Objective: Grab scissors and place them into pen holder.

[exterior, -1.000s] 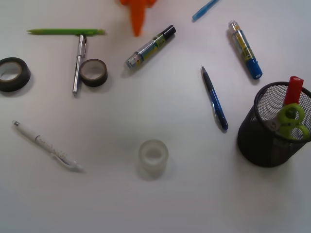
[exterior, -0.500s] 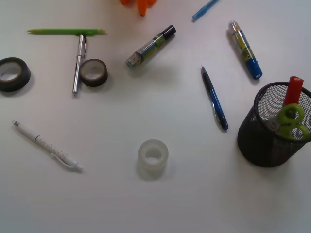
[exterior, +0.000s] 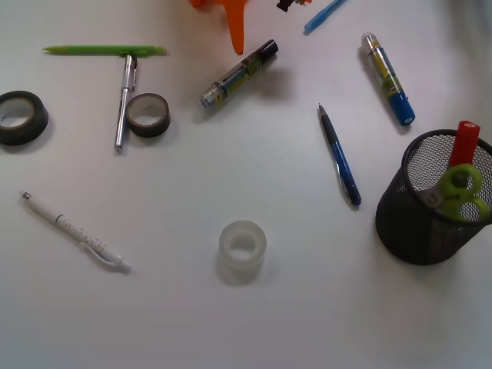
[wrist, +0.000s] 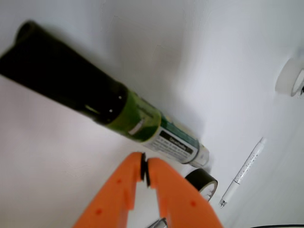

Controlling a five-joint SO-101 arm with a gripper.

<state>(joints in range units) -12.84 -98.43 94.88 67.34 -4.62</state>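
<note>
The scissors [exterior: 460, 194], with light green loop handles, stand inside the black mesh pen holder [exterior: 421, 223] at the right of the front view, handles leaning on its rim beside a red marker [exterior: 463, 142]. My orange gripper [exterior: 236, 34] hangs at the top centre, far from the holder, its tip just left of a black-capped marker [exterior: 238, 74]. In the wrist view the gripper [wrist: 144, 168] is shut with nothing between its fingers, and that marker [wrist: 104, 109] lies just beyond the tips.
A clear tape roll [exterior: 242, 248] sits in the middle front. Two dark tape rolls [exterior: 147, 114] [exterior: 21, 117], a silver pen [exterior: 124, 100], a green pen [exterior: 104, 51] and a white pen [exterior: 73, 230] lie at left. A blue pen [exterior: 339, 156] and blue marker [exterior: 388, 77] lie near the holder.
The gripper rose out toward the top edge, then came back down slightly to the right, beside the black-capped marker. The scissors stay in the pen holder.
</note>
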